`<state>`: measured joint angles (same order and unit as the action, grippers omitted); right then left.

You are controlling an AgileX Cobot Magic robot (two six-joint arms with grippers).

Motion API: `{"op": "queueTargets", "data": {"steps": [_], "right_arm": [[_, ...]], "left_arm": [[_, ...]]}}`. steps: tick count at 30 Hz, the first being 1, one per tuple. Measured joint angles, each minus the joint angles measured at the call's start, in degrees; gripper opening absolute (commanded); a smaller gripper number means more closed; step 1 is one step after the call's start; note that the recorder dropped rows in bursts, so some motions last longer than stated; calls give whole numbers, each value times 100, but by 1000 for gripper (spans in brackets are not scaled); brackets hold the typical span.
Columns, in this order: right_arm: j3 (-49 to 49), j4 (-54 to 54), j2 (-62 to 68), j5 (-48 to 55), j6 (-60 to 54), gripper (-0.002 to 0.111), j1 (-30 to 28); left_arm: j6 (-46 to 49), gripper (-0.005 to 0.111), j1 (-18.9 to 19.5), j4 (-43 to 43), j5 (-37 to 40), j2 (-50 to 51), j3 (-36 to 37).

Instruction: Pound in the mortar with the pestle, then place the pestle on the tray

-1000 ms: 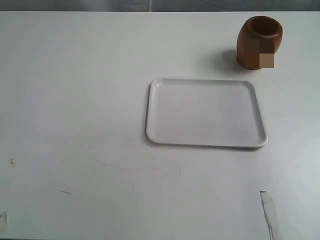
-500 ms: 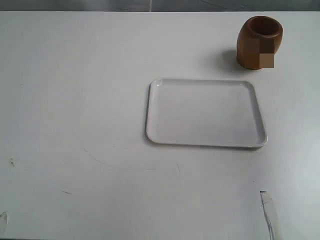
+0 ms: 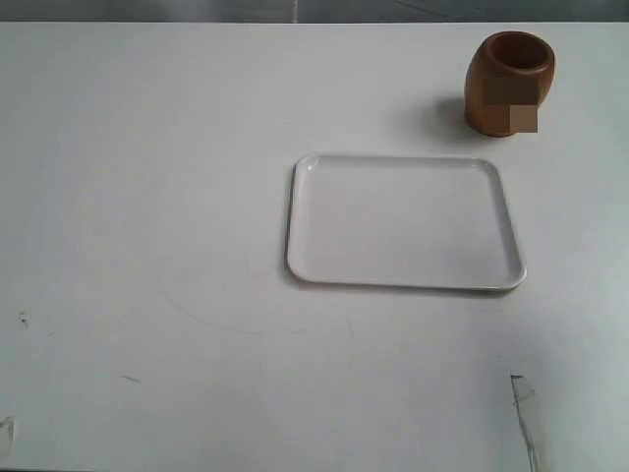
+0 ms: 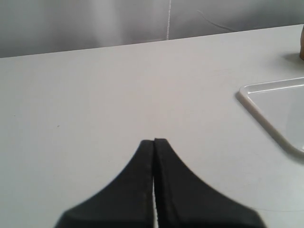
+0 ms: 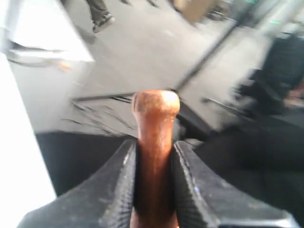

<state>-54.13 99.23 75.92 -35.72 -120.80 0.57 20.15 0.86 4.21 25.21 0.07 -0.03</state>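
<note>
On table [image 3: 147, 197] mortar [image 3: 509, 84] sits apart from tray [image 3: 405, 221]; left gripper [image 4: 154, 142] jaws pressed together, right gripper [image 5: 153, 147] clamps pestle [image 5: 156, 107], thick end hidden, background blurred.

This looks to me like a robotics lab or test bay, not a home or kitchen. The wide white tabletop [image 3: 147, 197] is plain and work-worn, with small dark scuff marks [image 3: 23, 319] and a stray strip of clear tape [image 3: 526, 408]. A flat white rectangular tray [image 3: 403, 224] and a small barrel-shaped mortar of orange-brown wood [image 3: 480, 93] sit on it like bench props. Behind the table hangs a plain grey backdrop [image 4: 85, 23]. Off the table's edge I see a bare grey hard floor [image 5: 142, 47], thin black cables [image 5: 95, 116] lying on it, a slanting dark metal pole [image 5: 213, 52], a brown cardboard-like box [image 5: 194, 7] (blurred, so I can't swear to it) and someone's trousered legs and shoes [image 5: 99, 14].
</note>
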Motion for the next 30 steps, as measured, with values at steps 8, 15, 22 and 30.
{"op": "queueTargets", "data": {"steps": [8,15,22,30], "right_arm": [[275,134,-280,4733,1544,0,37],[284,-2164,-313,6631,4379,0,72],[317,-4536,-313,4905,6254,0,72],[521,-4865,-313,2943,6319,0,321]], "left_arm": [[0,0,0,0,0,0,0],[0,0,0,0,0,0,0],[0,0,0,0,0,0,0],[0,0,0,0,0,0,0]]}}
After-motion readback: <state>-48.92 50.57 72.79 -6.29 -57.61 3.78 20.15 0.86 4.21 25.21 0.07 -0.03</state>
